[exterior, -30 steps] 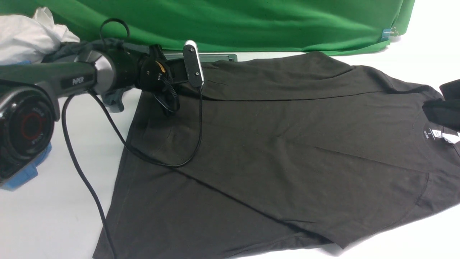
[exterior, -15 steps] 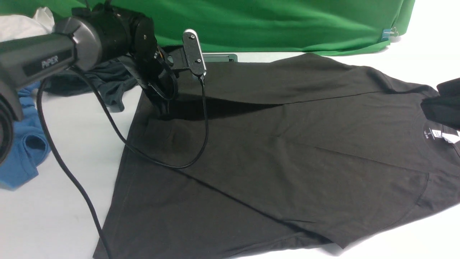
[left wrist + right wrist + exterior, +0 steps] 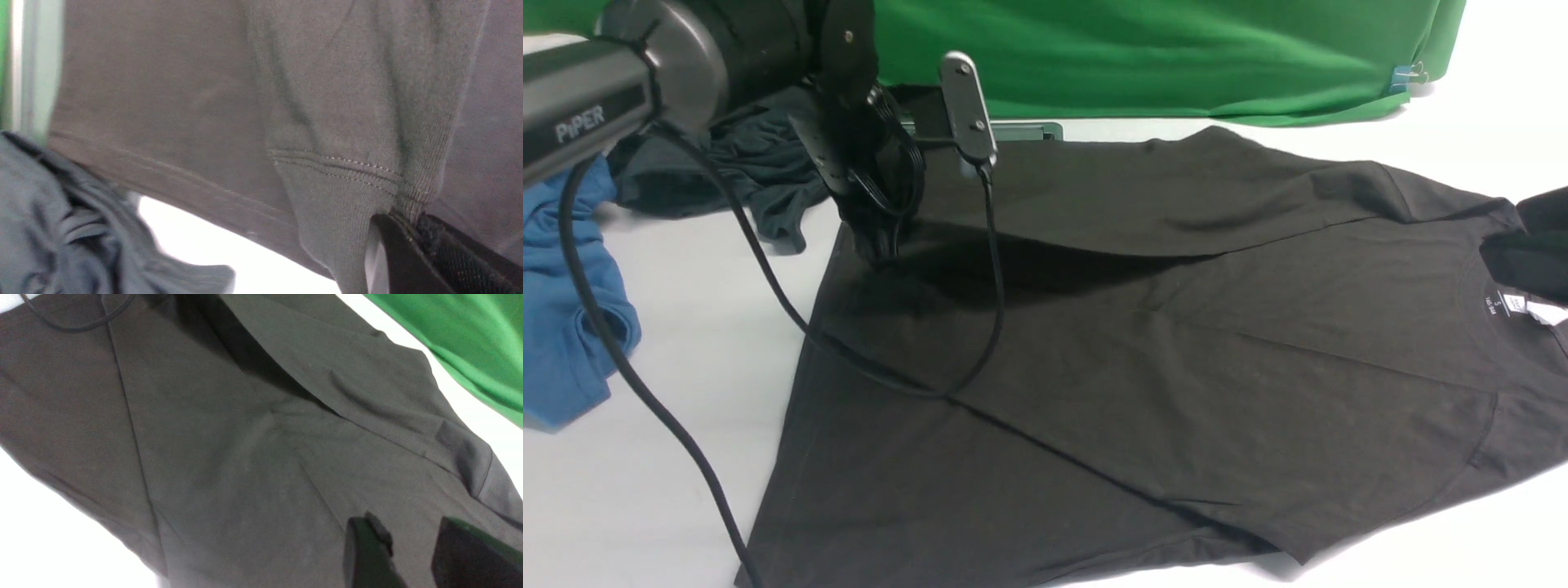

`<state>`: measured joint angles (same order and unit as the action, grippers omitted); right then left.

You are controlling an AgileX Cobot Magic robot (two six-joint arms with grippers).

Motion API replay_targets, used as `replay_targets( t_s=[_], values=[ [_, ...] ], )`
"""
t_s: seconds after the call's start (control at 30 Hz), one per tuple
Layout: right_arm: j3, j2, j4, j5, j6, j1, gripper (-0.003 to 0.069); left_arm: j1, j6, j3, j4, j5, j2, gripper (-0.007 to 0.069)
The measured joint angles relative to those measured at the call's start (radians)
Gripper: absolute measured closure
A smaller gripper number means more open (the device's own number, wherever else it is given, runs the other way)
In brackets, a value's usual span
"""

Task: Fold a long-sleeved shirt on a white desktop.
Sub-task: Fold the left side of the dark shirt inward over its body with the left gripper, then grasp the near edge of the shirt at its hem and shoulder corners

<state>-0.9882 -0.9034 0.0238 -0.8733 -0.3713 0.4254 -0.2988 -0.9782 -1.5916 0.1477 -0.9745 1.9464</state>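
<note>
Front view: I see my left arm reaching forward, wrist tipped down over one long-sleeved shirt on the white desktop. Left wrist: left gripper clamps its cuff. Right wrist: right gripper gapes above it

We are seeing the dark brown-black long-sleeved shirt lying spread across the white counter, neck and white size label pointing right, hem pointing left. Its far side is lying folded over the body, the far-left corner is being held up, and the ribbed cuff is bunching there.
</note>
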Motion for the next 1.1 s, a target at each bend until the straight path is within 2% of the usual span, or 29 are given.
replay_targets(
  t_s=[0.17, 0.3, 0.4, 0.53, 0.63, 0.7, 0.83, 0.9, 0.93, 1.0, 1.1],
  values=[
    [0.000, 0.000, 0.000, -0.018, 0.000, 0.000, 0.0421, -0.010, 0.017, 0.079, 0.036, -0.039, 0.000, 0.0586],
    [0.000, 0.000, 0.000, -0.020, 0.000, 0.000, 0.0421, -0.010, 0.040, 0.137, 0.057, -0.046, 0.000, 0.0536],
    [0.000, 0.000, 0.000, -0.024, 0.000, 0.000, 0.0421, -0.010, 0.045, 0.155, 0.050, -0.047, 0.000, 0.0422],
    [0.000, 0.000, 0.001, -0.026, 0.008, 0.000, 0.0421, -0.010, 0.125, 0.156, -0.007, -0.047, -0.015, 0.0216],
    [0.000, 0.000, 0.001, -0.036, 0.018, 0.000, 0.0421, -0.015, 0.164, 0.160, -0.058, -0.063, -0.065, 0.0099],
    [0.000, 0.000, 0.001, -0.044, 0.020, 0.000, 0.0421, -0.034, 0.169, 0.178, -0.064, -0.084, -0.113, 0.0095],
    [0.000, 0.000, 0.002, -0.062, 0.021, 0.000, 0.0419, -0.087, 0.131, 0.257, -0.084, -0.105, -0.206, 0.0176],
    [0.000, 0.007, 0.003, -0.076, 0.021, 0.000, 0.0419, -0.125, 0.043, 0.369, -0.158, -0.119, -0.277, 0.0298],
    [0.000, 0.011, 0.006, -0.080, 0.021, 0.000, 0.0419, -0.133, 0.019, 0.416, -0.181, -0.123, -0.292, 0.0330],
    [0.000, 0.019, 0.015, -0.083, 0.021, 0.000, 0.0419, -0.138, -0.013, 0.502, -0.217, -0.129, -0.318, 0.0390],
    [0.000, 0.032, 0.025, -0.085, 0.021, 0.000, 0.0419, -0.138, -0.025, 0.621, -0.225, -0.121, -0.355, 0.0421]
  ],
)
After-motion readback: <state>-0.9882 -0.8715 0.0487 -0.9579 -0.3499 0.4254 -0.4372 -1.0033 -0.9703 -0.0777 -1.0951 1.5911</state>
